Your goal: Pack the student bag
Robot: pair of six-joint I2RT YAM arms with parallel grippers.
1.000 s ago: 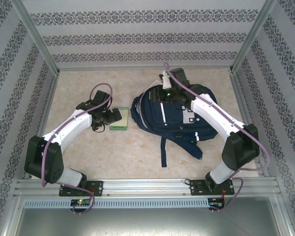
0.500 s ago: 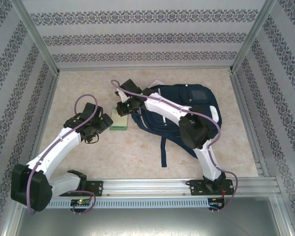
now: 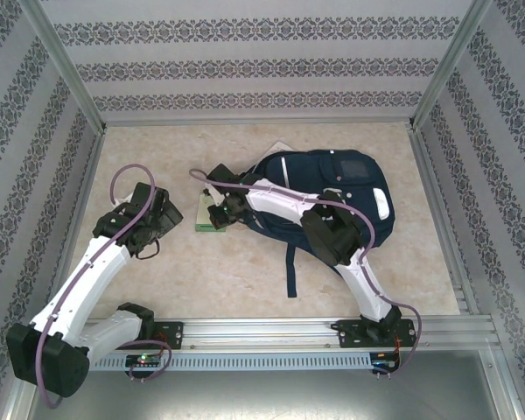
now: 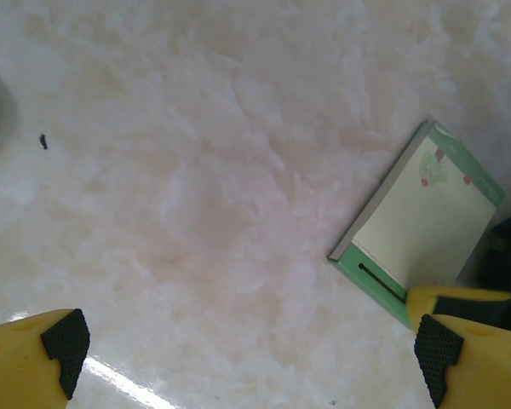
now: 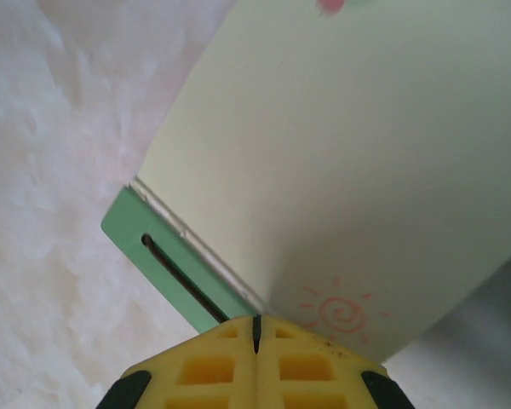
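Right gripper (image 5: 255, 328): fingers squeezed tight together, tips at the near edge of the green-backed notepad (image 5: 349, 153). Left gripper (image 4: 249, 345) is spread wide, hovering over bare table (image 4: 179, 170) just left of that pad. The student bag (image 3: 332, 184) lies flat just right of the notepad, with the right arm stretched across it.
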